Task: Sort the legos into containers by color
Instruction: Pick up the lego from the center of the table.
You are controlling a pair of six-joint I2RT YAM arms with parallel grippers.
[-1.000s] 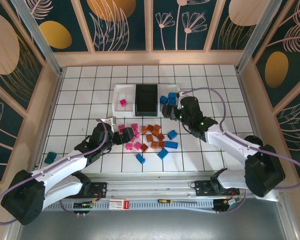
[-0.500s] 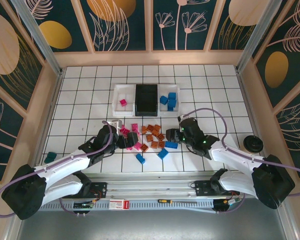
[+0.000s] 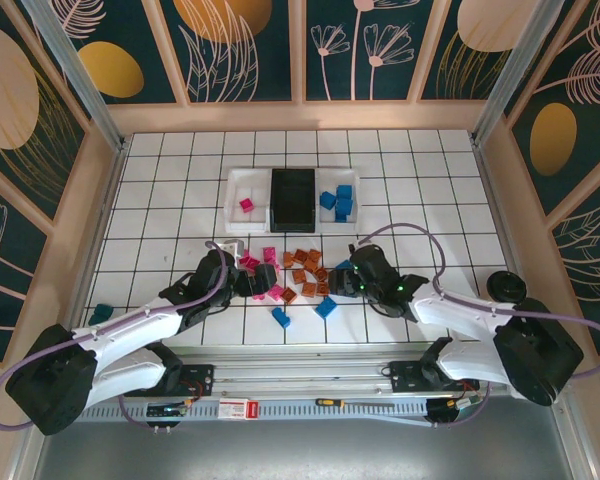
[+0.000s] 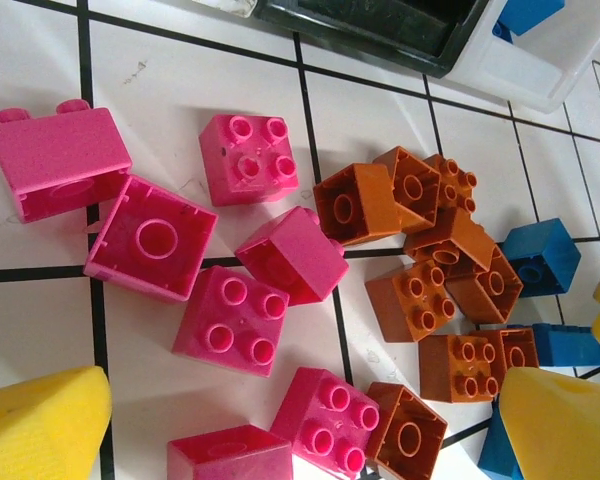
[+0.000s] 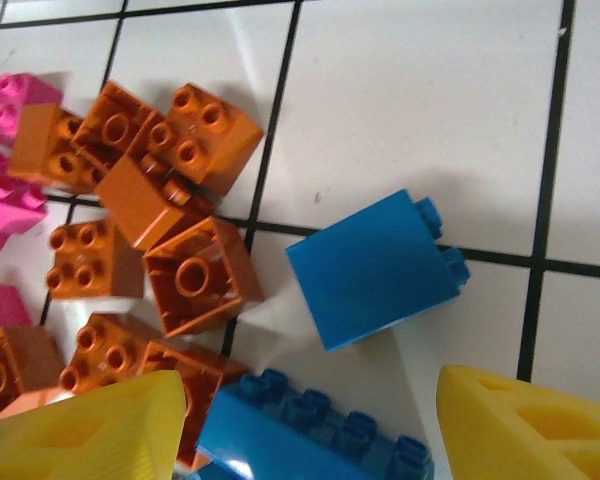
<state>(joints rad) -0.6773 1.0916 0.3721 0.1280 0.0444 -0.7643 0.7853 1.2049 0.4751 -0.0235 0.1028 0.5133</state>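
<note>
The right gripper [image 3: 344, 282] has moved from the far bins to the near brick pile. Its yellow fingertips [image 5: 90, 430] stand wide apart astride a long blue plastic brick [image 5: 310, 428]. The left gripper [image 3: 254, 281], also wide open, hovers over magenta square bricks [image 4: 230, 320]. Beyond the rusty-orange bricks [image 3: 305, 270], 3 rectangular plastic bins sit side by side:
- The left white bin [image 3: 236, 180] holds 1 magenta brick [image 3: 246, 205].
- The black bin [image 3: 292, 197] is in the middle.
- The right white bin [image 3: 338, 176] holds blue bricks [image 3: 338, 200].

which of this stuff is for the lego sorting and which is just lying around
For the job: pink legos, orange legos, blue legos, left white bin, black bin, right white bin.
Lying about: teal piece at left, black disc at right.
</note>
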